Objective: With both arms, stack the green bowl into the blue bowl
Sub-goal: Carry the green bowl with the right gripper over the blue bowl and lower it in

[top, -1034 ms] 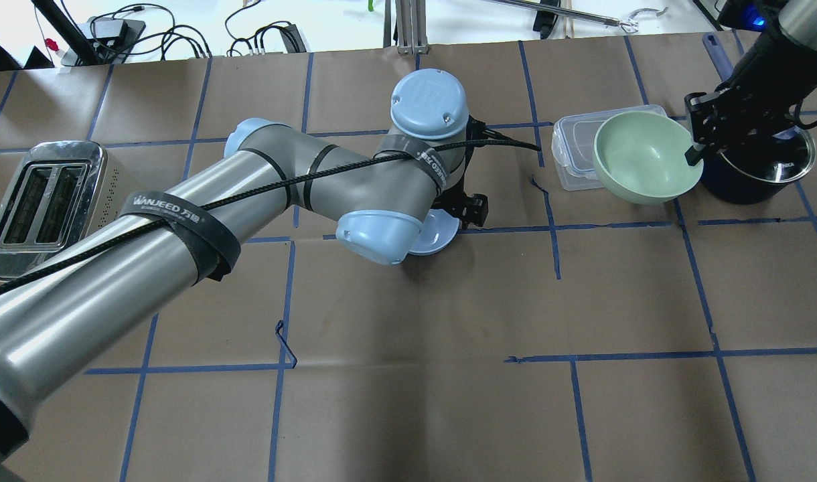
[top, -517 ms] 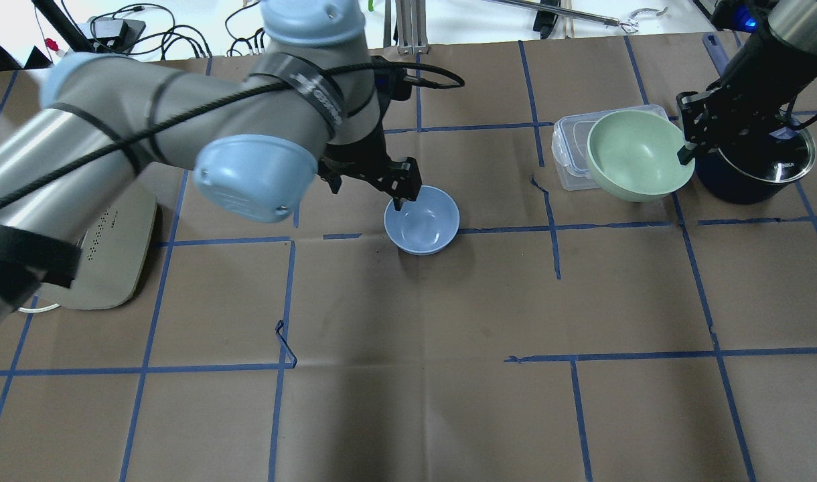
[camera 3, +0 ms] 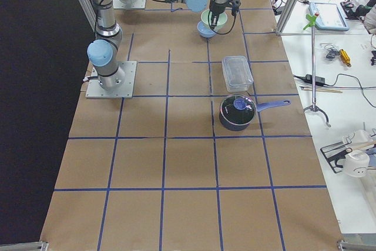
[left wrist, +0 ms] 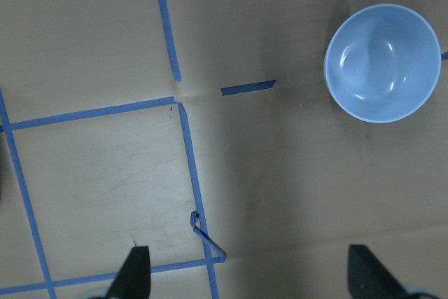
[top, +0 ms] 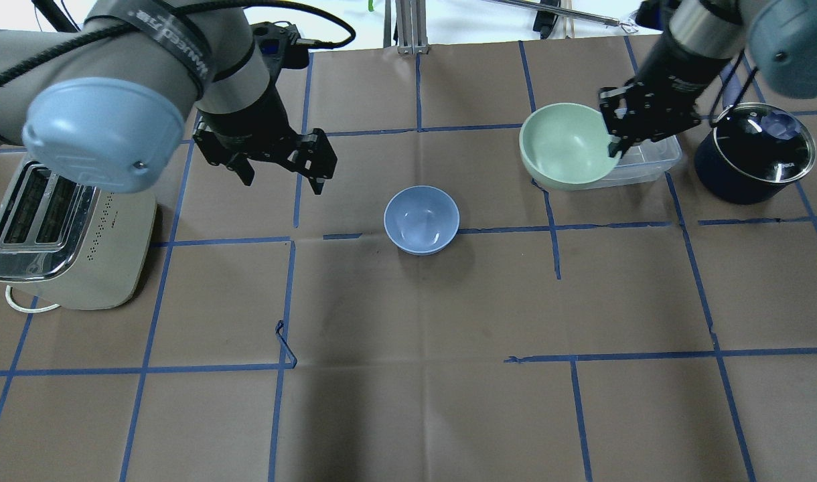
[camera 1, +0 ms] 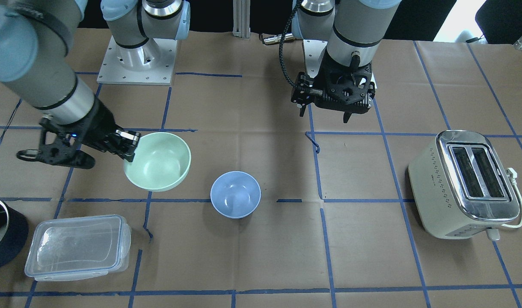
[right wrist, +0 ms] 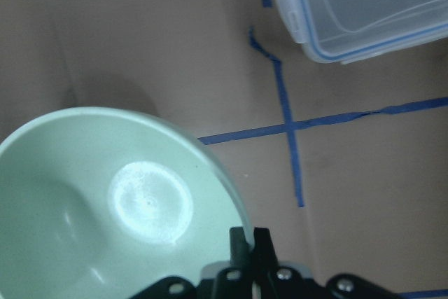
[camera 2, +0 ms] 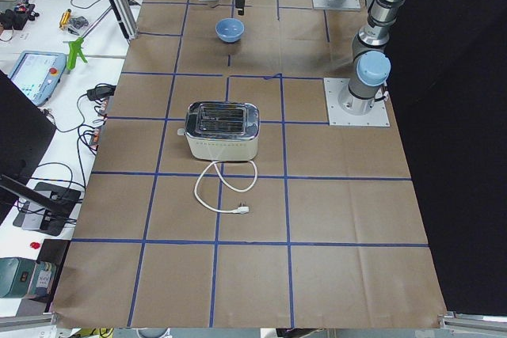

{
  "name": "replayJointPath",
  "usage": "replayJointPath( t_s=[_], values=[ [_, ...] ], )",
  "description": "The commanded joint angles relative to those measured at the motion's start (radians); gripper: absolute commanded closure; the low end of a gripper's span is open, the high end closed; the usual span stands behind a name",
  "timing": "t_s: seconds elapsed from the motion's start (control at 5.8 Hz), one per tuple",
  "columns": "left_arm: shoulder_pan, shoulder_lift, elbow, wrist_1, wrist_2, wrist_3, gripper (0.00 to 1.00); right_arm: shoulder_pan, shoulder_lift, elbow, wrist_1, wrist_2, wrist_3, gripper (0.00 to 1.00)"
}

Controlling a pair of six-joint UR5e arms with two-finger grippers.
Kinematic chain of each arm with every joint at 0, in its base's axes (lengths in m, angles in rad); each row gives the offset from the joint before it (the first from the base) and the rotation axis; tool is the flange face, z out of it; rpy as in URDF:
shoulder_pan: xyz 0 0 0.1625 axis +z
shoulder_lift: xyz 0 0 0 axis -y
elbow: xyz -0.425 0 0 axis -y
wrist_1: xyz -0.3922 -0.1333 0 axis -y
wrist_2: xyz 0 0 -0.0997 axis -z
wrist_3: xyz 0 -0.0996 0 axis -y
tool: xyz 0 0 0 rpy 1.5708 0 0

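**Clerk:** Entry one, right gripper point(top: 613, 146). Condition?

**Checker:** Clenched on the rim of the green bowl point(top: 564, 144), with one finger inside the rim and one outside. The bowl hung mouth-up, raised off the table point(top: 449, 375), and jutted from the fingertips toward the left arm's side.

**Clerk:** Entry two, left gripper point(top: 282, 175)?

**Checker:** Released, with the jaws spread wide and nothing between them. It pointed down over bare brown paper.

**Clerk:** Entry three, blue bowl point(top: 421, 219)?

**Checker:** One, empty, and upright on the table. It sat between the two grippers and touched neither. In the left wrist view it lay off to one side, beyond the open fingertips and not between them. From the right gripper it lay on the side that the green bowl jutted toward, with a gap of paper between the two bowls.

**Clerk:** Sundries?

**Checker:** A clear lidded container point(top: 649, 161) sat on the table close by the right gripper, on the side away from the robot's base. In the overhead view the green bowl covered part of it. A dark pot point(top: 753, 157) stood outboard of the right gripper, next to the container. A toaster point(top: 53, 227) stood outboard of the left gripper, well apart from it.
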State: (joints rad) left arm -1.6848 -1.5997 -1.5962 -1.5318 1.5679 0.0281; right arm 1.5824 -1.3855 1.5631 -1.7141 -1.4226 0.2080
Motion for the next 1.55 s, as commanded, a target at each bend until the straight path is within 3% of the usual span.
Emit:
replayJointPath(
  t_s=[0.0, 0.34, 0.86, 1.38],
  values=[
    [0.010, 0.013, -0.013, -0.010, 0.004, -0.005, 0.02, 0.182, 0.048, -0.001, -0.097, 0.002, 0.260, 0.94],
    [0.011, 0.014, -0.018, -0.010, 0.011, -0.005, 0.02, 0.246, 0.126, 0.005, -0.195, 0.001, 0.347, 0.94],
    [0.010, 0.010, -0.008, -0.010, 0.004, -0.005, 0.02, 0.237, 0.219, 0.037, -0.287, -0.012, 0.307, 0.94],
    [0.010, 0.007, -0.004, -0.008, 0.000, -0.010, 0.02, 0.212, 0.207, 0.152, -0.404, -0.001, 0.260, 0.94]
  ],
)
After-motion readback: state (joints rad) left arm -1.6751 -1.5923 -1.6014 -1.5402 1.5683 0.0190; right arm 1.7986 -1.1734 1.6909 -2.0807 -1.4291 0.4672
